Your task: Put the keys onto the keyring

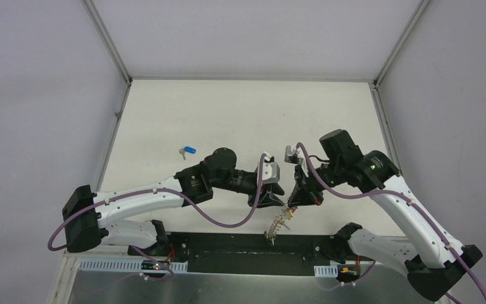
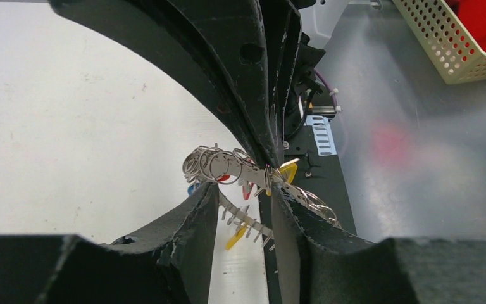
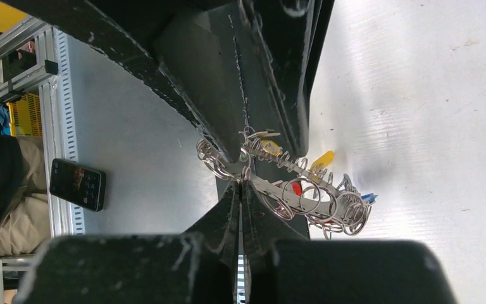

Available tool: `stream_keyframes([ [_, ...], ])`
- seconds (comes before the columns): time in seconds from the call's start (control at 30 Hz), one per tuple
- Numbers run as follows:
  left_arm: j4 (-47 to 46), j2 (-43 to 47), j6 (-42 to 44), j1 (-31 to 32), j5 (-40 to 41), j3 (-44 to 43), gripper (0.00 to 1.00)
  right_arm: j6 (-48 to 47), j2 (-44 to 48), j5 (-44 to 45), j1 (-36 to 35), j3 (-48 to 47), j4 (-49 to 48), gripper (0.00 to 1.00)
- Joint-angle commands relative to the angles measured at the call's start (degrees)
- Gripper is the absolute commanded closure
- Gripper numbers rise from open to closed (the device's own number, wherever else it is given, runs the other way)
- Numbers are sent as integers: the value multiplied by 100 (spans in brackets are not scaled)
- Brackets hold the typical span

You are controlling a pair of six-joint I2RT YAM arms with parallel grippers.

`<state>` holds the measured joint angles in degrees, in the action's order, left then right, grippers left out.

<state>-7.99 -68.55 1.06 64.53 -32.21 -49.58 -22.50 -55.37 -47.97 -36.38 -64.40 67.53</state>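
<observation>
The keyring (image 1: 278,225) is a silvery toothed strap strung with rings and hangs between the two grippers above the table's near edge. My right gripper (image 1: 294,197) is shut on it; in the right wrist view its fingertips (image 3: 241,190) pinch the keyring (image 3: 304,196) at one end. My left gripper (image 1: 269,200) faces it, jaws a little apart, and the keyring strap (image 2: 247,221) crosses that gap. Yellow tags (image 2: 236,237), a red one (image 2: 248,189) and a blue one (image 3: 368,197) hang on it. One key with a blue tag (image 1: 188,151) lies loose on the table to the far left.
A black rail (image 1: 247,250) runs along the table's near edge under the keyring. A perforated basket (image 2: 455,44) holding something red and a phone (image 3: 78,184) lie on the metal bench off the table. Grey walls close in the table at the back and sides.
</observation>
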Motion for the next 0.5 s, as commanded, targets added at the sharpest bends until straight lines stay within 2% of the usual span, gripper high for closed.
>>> stream_keyframes([
  [0.0,-316,-138,-89,42,-396,-268,65,-132,60,-145,-78,-308,-146,100],
  [0.33,-317,-413,-95,68,-672,-422,72,-55,129,-84,-106,-268,-248,100],
  [0.4,-316,-460,-96,77,-726,-444,75,-48,140,-54,-112,-259,-264,100],
  [0.47,-315,-495,-96,86,-806,-467,83,-39,157,-32,-110,-251,-274,100],
])
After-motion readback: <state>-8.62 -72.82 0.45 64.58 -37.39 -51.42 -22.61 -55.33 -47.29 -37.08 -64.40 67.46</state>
